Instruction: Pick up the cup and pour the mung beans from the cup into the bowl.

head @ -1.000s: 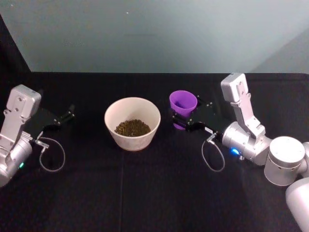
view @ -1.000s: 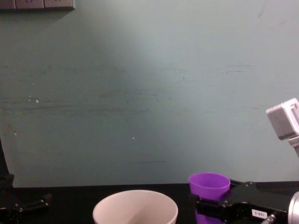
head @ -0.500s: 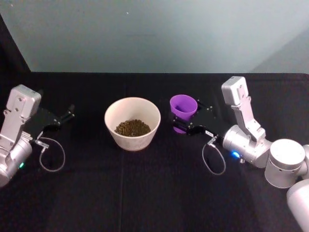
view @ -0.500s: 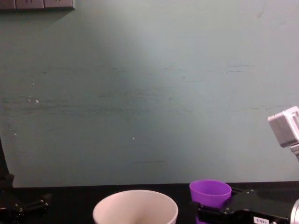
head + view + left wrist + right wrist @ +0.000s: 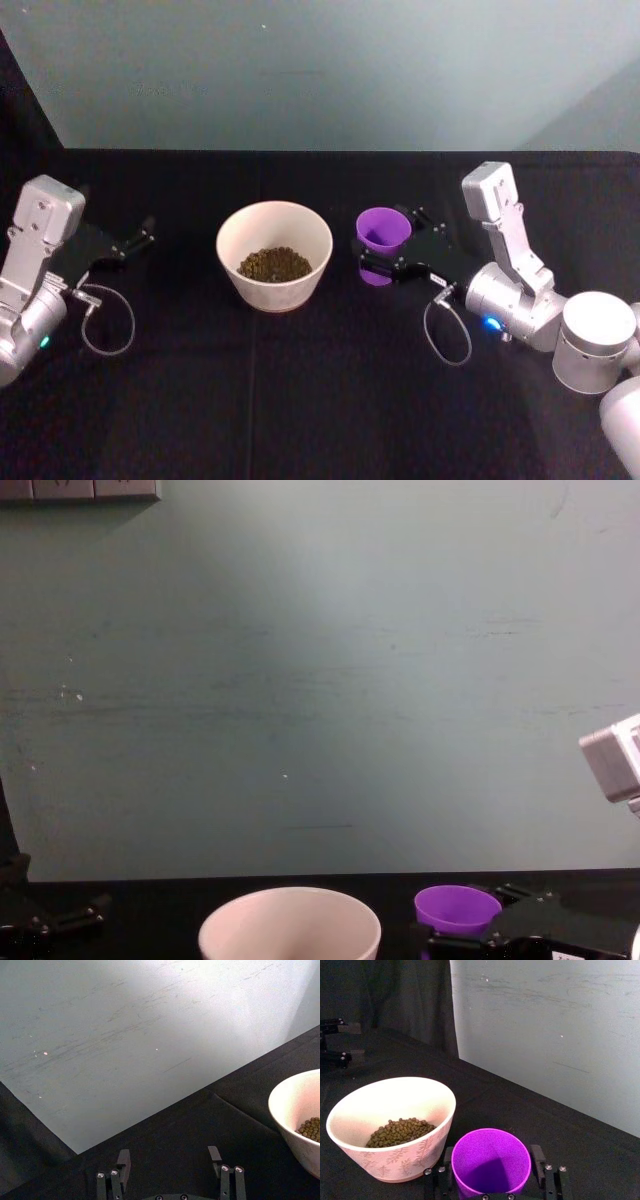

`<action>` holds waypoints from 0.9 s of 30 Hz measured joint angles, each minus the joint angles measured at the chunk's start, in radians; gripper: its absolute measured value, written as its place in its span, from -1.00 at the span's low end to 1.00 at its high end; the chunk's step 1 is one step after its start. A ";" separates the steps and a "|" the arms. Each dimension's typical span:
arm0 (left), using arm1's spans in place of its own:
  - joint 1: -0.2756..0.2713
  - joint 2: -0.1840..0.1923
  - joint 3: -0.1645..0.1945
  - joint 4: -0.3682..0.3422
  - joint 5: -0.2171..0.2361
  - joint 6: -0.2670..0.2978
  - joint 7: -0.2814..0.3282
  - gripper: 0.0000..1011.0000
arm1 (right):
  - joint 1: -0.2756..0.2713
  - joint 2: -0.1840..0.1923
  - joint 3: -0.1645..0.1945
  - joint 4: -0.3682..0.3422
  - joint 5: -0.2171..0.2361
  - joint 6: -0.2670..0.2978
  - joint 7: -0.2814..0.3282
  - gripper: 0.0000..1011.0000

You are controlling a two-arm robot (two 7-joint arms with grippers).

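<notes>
Purple cup (image 5: pixel 383 230) upright, mouth up, right gripper (image 5: pixel 385 259) gripping

1. In the chest view, the bowl (image 5: pixel 290 920) is cut off by the bottom edge; its contents are hidden.
2. There, the cup (image 5: pixel 457 908) shows just its rim; the right end effector (image 5: pixel 470 942) hides its lower body.
3. In the right wrist view, the cup's base is cut off.
4. In the left wrist view, the bowl's right side is cut off, and the left end effector (image 5: pixel 170 1170) shows 2 fingertips.
</notes>
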 joint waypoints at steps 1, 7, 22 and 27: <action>0.000 0.000 0.000 0.000 0.000 0.000 0.000 0.98 | -0.001 0.002 -0.002 -0.001 0.003 0.000 -0.002 0.88; 0.000 0.000 0.000 0.000 0.000 0.000 0.000 0.98 | 0.000 0.010 -0.012 -0.001 0.019 -0.005 -0.009 0.98; 0.000 0.000 0.000 0.000 0.000 0.000 0.000 0.98 | -0.027 0.034 -0.019 -0.071 0.050 -0.039 -0.057 0.98; 0.000 0.000 0.000 0.000 0.000 0.000 0.000 0.98 | -0.042 0.037 -0.011 -0.105 0.071 -0.083 -0.079 0.98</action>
